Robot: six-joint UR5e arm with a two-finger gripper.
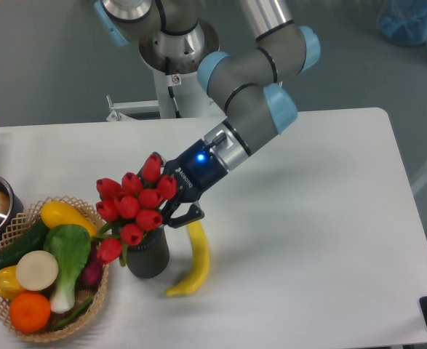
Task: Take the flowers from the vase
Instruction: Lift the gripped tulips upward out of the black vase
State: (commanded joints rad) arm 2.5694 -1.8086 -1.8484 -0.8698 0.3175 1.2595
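Flowers (135, 207) lean left from the pincer (171, 209), which grips their stems just above the vase (147, 254).

Red tulip flowers (137, 207) lean left, stems in the dark ribbed vase (148, 254) standing upright on the table.

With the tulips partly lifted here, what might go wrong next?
1. The stems look still inside the vase; lifting the flowers at a slant may tip it.
2. The banana lies right beside the vase, and a toppling vase might knock it.
3. The pincer is half hidden by blooms, so its grip is unclear; stems may slip.
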